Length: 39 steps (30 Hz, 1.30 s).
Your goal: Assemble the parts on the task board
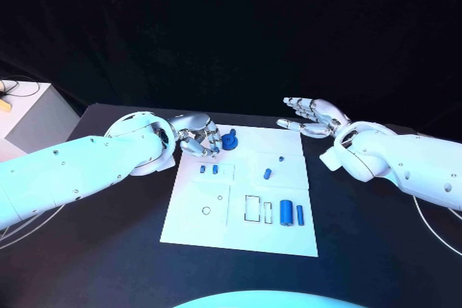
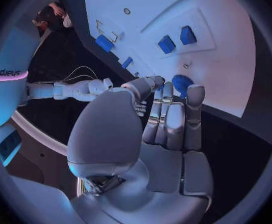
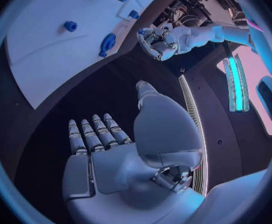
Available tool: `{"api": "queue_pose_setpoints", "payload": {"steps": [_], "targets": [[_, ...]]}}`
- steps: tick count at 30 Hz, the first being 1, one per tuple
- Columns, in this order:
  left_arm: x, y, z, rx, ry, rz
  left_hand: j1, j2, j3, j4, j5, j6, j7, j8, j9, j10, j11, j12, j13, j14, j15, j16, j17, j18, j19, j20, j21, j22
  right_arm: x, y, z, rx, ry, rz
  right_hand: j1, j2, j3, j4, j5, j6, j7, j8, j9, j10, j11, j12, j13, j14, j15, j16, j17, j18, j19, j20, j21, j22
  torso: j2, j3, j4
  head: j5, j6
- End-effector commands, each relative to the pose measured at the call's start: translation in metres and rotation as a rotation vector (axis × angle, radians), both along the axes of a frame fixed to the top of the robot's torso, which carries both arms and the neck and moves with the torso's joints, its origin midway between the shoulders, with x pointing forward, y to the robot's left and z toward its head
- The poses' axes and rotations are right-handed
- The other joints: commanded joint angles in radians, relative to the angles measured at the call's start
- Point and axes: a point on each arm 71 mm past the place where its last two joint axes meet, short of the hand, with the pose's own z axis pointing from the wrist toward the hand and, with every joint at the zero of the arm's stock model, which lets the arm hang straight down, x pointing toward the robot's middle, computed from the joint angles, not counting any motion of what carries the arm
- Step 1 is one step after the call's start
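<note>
The white task board (image 1: 241,194) lies in the middle of the black table. A blue knob-shaped part (image 1: 231,142) rests at its far left corner. My left hand (image 1: 197,139) hovers just beside it, fingers loosely bent, fingertips (image 2: 195,92) close to the part (image 2: 181,83) and holding a small blue piece. From the right wrist view a small gap shows between that hand (image 3: 161,41) and the part (image 3: 108,42). Two small blue pieces (image 1: 209,168) lie near it. A blue cylinder (image 1: 286,212) and a thin bar (image 1: 300,214) lie lower right. My right hand (image 1: 310,117) is raised past the far right corner, fingers spread.
Two tiny blue pieces (image 1: 274,166) sit on the board's right half. Outlined rectangular slots (image 1: 251,208) and a round mark (image 1: 205,210) show on its near half. A white box (image 1: 29,114) stands off the table's left edge. A cable (image 1: 433,214) loops at the right.
</note>
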Motion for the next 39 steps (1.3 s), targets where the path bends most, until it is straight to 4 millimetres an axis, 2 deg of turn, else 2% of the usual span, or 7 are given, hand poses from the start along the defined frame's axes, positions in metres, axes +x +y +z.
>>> {"api": "queue_pose_setpoints", "payload": {"steps": [1, 5, 9, 12, 23, 25, 39], "targets": [[0.0, 0.0, 0.0, 0.05, -0.025, -0.007, -0.012, 0.001, -0.005, 0.001, 0.0, 0.008, -0.002, -0.003, 0.001, 0.008, -0.001, -0.007, 0.001, -0.005, 0.002, -0.002, -0.001, -0.003, -0.01, 0.0, -0.005, -0.001, -0.002, 0.003, -0.001, -0.171, -0.066, 0.066, 0.014, 0.001, -0.035, 0.003, 0.009, -0.045, 0.092, -0.003, -0.005, 0.001, 0.013, -0.005, 0.0, 0.015, 0.006, 0.001, 0.003, -0.009, -0.006, -0.001, 0.008, 0.002, 0.001, 0.0008, 0.0003, 0.005, 0.001], [0.003, 0.002, -0.001, 0.071, -0.049, 0.001, -0.013, 0.001, -0.006, 0.002, 0.0, 0.008, -0.002, -0.004, 0.001, 0.009, -0.001, -0.008, 0.001, -0.005, 0.002, -0.002, -0.002, -0.003, -0.01, 0.0, -0.005, -0.001, -0.001, 0.003, 0.001, -0.222, -0.129, 0.075, 0.024, 0.015, -0.046, 0.003, 0.013, -0.026, 0.104, 0.002, -0.001, 0.014, 0.024, -0.003, 0.001, 0.039, 0.017, 0.005, 0.006, -0.004, 0.015, -0.002, 0.017, 0.007, 0.0, 0.0005, 0.0011, 0.007, 0.001], [0.006, 0.004, -0.001, 0.083, -0.07, 0.008, -0.013, 0.001, -0.006, 0.002, 0.0, 0.008, -0.002, -0.004, 0.001, 0.009, -0.001, -0.008, 0.001, -0.005, 0.002, -0.002, -0.002, -0.003, -0.01, 0.0, -0.005, -0.001, -0.001, 0.002, 0.005, -0.234, -0.189, 0.07, 0.103, 0.053, -0.018, -0.003, 0.02, 0.055, 0.117, 0.022, 0.013, 0.097, 0.032, 0.006, 0.007, 0.174, 0.064, 0.035, 0.027, 0.011, 0.106, -0.004, 0.06, 0.027, 0.002, 0.0014, -0.0017, 0.011, 0.003], [0.007, 0.004, -0.002, 0.095, -0.082, 0.008, -0.013, 0.001, -0.007, 0.002, 0.0, 0.008, -0.002, -0.004, 0.002, 0.009, -0.001, -0.009, 0.001, -0.005, 0.002, -0.002, -0.001, -0.003, -0.01, 0.0, -0.006, -0.002, -0.001, 0.002, 0.007, -0.236, -0.222, 0.062, 0.167, 0.056, 0.006, -0.011, 0.013, 0.151, 0.14, 0.048, 0.03, 0.196, 0.061, 0.013, 0.013, 0.318, 0.031, 0.069, 0.048, 0.04, 0.17, -0.005, 0.088, 0.037, 0.002, 0.0015, -0.0017, 0.012, 0.004], [0.012, -0.002, -0.011, 0.139, -0.08, -0.002, -0.013, 0.001, -0.007, 0.001, 0.0, 0.008, -0.003, -0.005, 0.002, 0.01, -0.001, -0.01, 0.001, -0.006, 0.002, -0.002, -0.004, -0.002, -0.011, 0.0, -0.007, -0.003, -0.001, 0.001, 0.011, -0.154, -0.239, 0.02, 0.257, 0.029, 0.059, -0.035, 0.003, 0.304, 0.141, 0.083, 0.054, 0.416, 0.058, 0.023, 0.024, 0.521, 0.008, 0.098, 0.066, 0.064, 0.276, -0.005, 0.121, 0.041, 0.003, 0.0014, -0.0003, 0.013, 0.0], [0.012, -0.003, -0.013, 0.141, -0.076, -0.004, -0.013, 0.001, -0.008, 0.001, 0.0, 0.009, -0.003, -0.005, 0.002, 0.01, -0.001, -0.011, 0.001, -0.006, 0.002, -0.002, -0.004, -0.002, -0.012, 0.0, -0.008, -0.005, 0.0, 0.0, 0.01, -0.108, -0.209, 0.0, 0.29, 0.032, 0.091, -0.057, -0.01, 0.37, 0.141, 0.1, 0.064, 0.528, 0.051, 0.035, 0.03, 0.613, -0.001, 0.117, 0.076, 0.073, 0.314, -0.005, 0.132, 0.042, 0.003, 0.0013, -0.0002, 0.012, -0.001], [0.013, -0.004, -0.019, 0.163, -0.05, -0.003, -0.015, 0.0, -0.01, 0.002, 0.0, 0.009, -0.003, -0.007, 0.003, 0.01, -0.001, -0.014, 0.002, -0.009, 0.002, -0.004, -0.01, -0.001, -0.016, -0.001, -0.011, -0.011, 0.002, -0.006, 0.008, 0.066, -0.093, -0.072, 0.294, 0.025, 0.15, -0.079, -0.005, 0.428, 0.136, 0.105, 0.068, 0.594, 0.044, 0.032, 0.03, 0.64, -0.007, 0.116, 0.073, 0.078, 0.312, -0.005, 0.119, 0.031, 0.001, 0.0019, 0.0001, 0.013, -0.01]]}}
